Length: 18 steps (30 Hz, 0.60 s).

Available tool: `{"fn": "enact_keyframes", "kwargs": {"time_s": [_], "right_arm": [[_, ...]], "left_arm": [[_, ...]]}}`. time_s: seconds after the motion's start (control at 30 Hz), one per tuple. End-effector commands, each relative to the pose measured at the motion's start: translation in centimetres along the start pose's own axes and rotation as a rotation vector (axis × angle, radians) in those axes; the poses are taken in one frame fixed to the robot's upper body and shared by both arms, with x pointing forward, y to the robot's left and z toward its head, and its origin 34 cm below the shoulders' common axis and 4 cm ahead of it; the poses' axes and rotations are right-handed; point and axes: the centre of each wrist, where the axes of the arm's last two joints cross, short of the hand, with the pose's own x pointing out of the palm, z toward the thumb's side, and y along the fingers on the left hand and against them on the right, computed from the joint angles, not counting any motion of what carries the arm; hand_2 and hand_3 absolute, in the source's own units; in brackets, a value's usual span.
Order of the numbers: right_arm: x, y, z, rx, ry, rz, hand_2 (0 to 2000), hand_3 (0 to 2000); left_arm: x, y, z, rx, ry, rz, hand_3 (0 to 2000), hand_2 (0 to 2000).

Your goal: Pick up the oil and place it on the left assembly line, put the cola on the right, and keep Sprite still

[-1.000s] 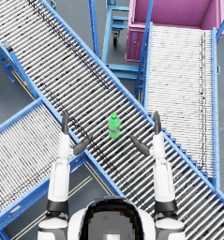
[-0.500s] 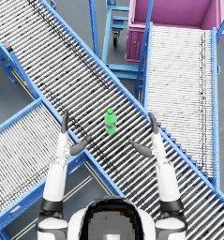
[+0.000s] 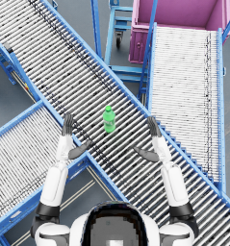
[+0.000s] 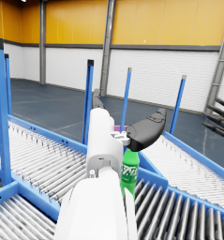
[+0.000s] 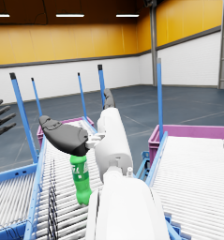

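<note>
**Presently: Sprite bottle upright on the diagonal conveyor, both hands released**

Partly obscured items first. In the left wrist view the green plastic Sprite bottle (image 4: 130, 173) shows only its labelled body. Its cap is behind the dark thumb and one side is behind the white forearm. In the right wrist view the bottle (image 5: 80, 180) is again topped by the thumb, and its cap cannot be made out. Each wrist view catches the other hand only as dark fingertips cut off at the frame edge. The magenta plastic bin (image 3: 184, 14) is cropped by the top of the head view, so its contents cannot be judged.

Change since the earlier frames: the bottle (image 3: 108, 119) has travelled a short way up the long diagonal grey roller conveyor (image 3: 54, 62), towards its far end. The right hand has drifted slightly inward, and the left hand has kept its place.

Current state: the bottle stands upright on the diagonal conveyor, between the two hands and a little beyond them, touched by neither. The left hand (image 3: 68, 139) and the right hand (image 3: 155, 141) hover over the rollers with fingers (image 3: 67, 126) spread, grasping nothing. The left roller conveyor (image 3: 20, 149) and the right roller conveyor (image 3: 184, 81) flank the diagonal one. The bin stands at the far end of the right conveyor.
</note>
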Motion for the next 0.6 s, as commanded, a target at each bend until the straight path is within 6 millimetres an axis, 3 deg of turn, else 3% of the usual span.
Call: {"fn": "enact_keyframes", "kwargs": {"time_s": [0.03,0.6], "right_arm": [[0.00,0.00,0.00,0.000,-0.001,0.000,0,0],[0.00,0.00,0.01,0.000,-0.003,0.001,0,0]], "left_arm": [[0.00,0.00,0.00,0.000,-0.001,0.000,0,0],[0.00,0.00,0.01,-0.001,-0.003,-0.001,0,0]]}}
